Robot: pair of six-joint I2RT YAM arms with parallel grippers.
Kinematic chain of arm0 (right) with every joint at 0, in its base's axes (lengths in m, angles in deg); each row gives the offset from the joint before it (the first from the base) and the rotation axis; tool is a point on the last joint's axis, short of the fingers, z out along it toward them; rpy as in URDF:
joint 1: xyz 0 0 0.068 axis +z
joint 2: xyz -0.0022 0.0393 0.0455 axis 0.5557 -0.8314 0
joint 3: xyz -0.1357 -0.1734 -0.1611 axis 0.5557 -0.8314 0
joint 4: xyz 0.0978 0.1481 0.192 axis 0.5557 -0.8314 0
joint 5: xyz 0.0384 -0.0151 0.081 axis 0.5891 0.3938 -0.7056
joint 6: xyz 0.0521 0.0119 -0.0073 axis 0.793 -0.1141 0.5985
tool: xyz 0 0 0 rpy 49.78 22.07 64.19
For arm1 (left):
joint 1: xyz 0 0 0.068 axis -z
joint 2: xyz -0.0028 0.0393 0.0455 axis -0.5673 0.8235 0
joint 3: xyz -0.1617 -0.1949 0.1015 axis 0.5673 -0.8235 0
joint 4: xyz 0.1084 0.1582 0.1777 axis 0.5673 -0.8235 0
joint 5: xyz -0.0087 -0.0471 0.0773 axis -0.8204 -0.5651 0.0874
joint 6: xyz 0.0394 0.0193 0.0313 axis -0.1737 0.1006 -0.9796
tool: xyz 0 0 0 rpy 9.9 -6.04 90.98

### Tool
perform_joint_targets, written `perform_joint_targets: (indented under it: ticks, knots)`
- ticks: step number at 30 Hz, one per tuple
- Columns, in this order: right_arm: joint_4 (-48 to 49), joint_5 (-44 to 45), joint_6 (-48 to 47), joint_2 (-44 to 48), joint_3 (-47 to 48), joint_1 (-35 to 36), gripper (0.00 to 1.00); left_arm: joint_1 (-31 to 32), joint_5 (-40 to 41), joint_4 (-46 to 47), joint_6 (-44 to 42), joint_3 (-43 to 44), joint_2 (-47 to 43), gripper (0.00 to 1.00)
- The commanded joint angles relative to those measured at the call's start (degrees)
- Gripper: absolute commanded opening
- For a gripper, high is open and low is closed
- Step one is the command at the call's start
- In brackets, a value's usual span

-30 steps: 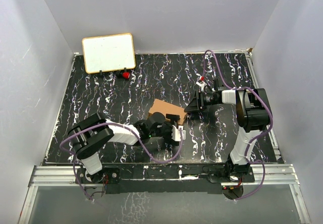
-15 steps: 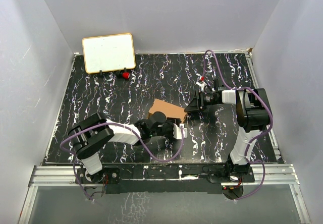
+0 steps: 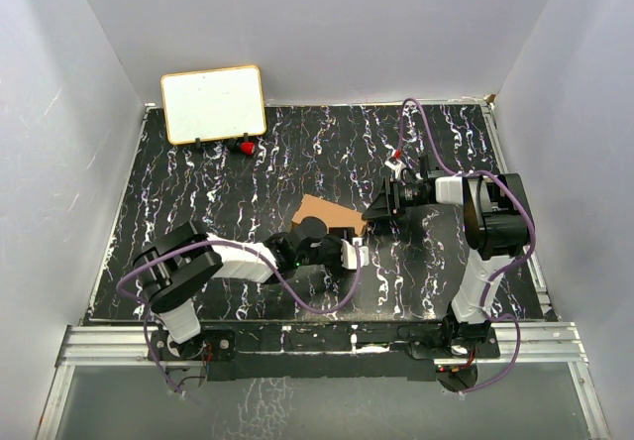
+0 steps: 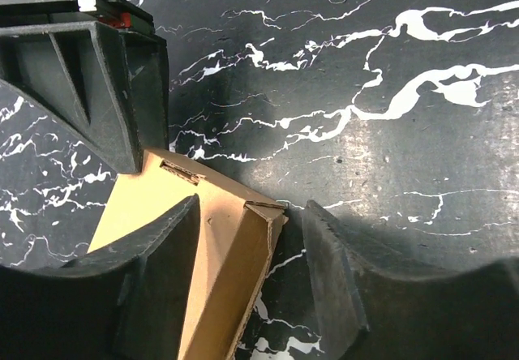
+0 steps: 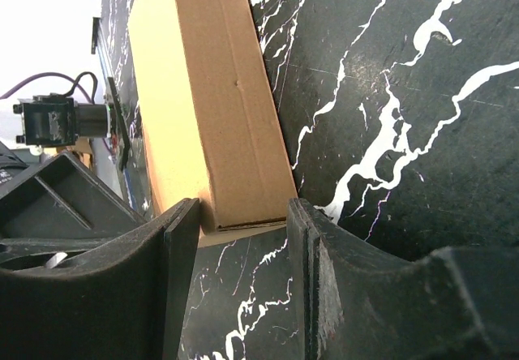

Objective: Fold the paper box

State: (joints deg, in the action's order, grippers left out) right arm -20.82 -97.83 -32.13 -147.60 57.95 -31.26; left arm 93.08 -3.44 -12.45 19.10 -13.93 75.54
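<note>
- From above, we find the paper box (image 3: 322,209) near the middle of the black marbled table (image 3: 198,202), showing as a small brown slab. The left arm (image 3: 238,259) reaches it from 8 o'clock and the right arm (image 3: 490,212) from 3 o'clock. Their black wrists cover its near and right edges, so we cannot read either grip from here.
- In the left wrist view the box sits at 7 o'clock. The left gripper (image 4: 251,210) stands about half open astride one corner. One finger lies over the top face, and the other stands just off the side wall with a sliver of table between them. We judge it has no hold on the box.
- Here the cardboard is plain brown with a cut slot near its upper edge. The corner between the fingers gapes a little, showing a raw edge.
- In the right wrist view the box runs from the centre towards 11 o'clock, with a flat top face and one crisp side wall. The right gripper (image 5: 243,207) is closed partway on its narrow end, and both fingers look pressed to its sides.
- We judge the body formed and the walls raised. The gaping corner suggests an end is not yet tucked shut.
</note>
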Motion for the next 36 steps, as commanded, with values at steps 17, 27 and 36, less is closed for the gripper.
perform_joint_targets:
  ticks: [17, 27, 36]
  knots:
    - [1.0, 0.3, -1.1, -1.3, 2.0, -0.2, 0.51, -13.2, 10.2, -22.9, 72.8, 4.8, -22.9, 0.97]
    - [0.8, 0.5, -1.2, -1.4, 2.1, -0.2, 0.51, -22.6, 15.8, -36.5, 98.3, 0.0, -29.2, 0.66]
    - [0.8, 0.7, -1.3, -1.5, 2.1, -0.2, 0.51, -23.1, 17.8, -53.9, 106.2, 8.1, -17.2, 0.72]
